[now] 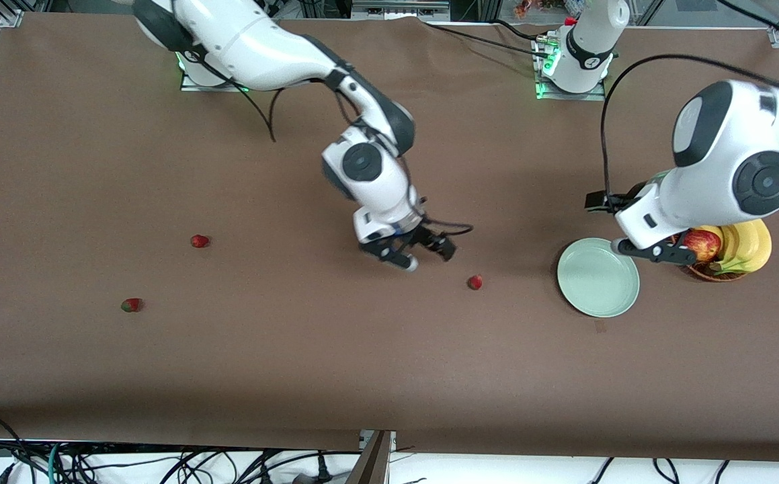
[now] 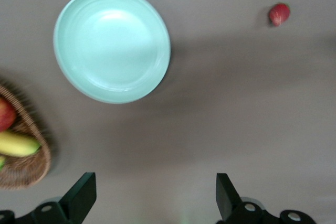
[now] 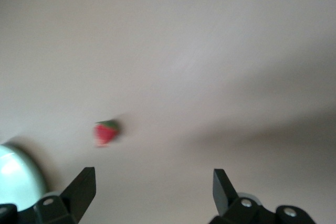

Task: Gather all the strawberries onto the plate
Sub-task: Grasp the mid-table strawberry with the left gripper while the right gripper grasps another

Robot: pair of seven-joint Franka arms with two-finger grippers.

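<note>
Three strawberries lie on the brown table. One strawberry (image 1: 474,282) (image 2: 279,14) (image 3: 106,132) rests mid-table, a short way from the pale green plate (image 1: 597,277) (image 2: 112,44) (image 3: 18,179), which holds nothing. Two more strawberries (image 1: 199,240) (image 1: 132,305) lie toward the right arm's end. My right gripper (image 1: 428,258) (image 3: 155,192) hangs open over bare table just beside the mid-table strawberry, nothing between its fingers. Open and holding nothing, my left gripper (image 1: 658,252) (image 2: 156,192) hovers at the plate's edge, on its basket side.
A brown wicker basket (image 1: 715,272) (image 2: 26,166) with a red apple (image 1: 700,243) and bananas (image 1: 745,245) stands right beside the plate at the left arm's end. Cables hang below the table edge nearest the front camera.
</note>
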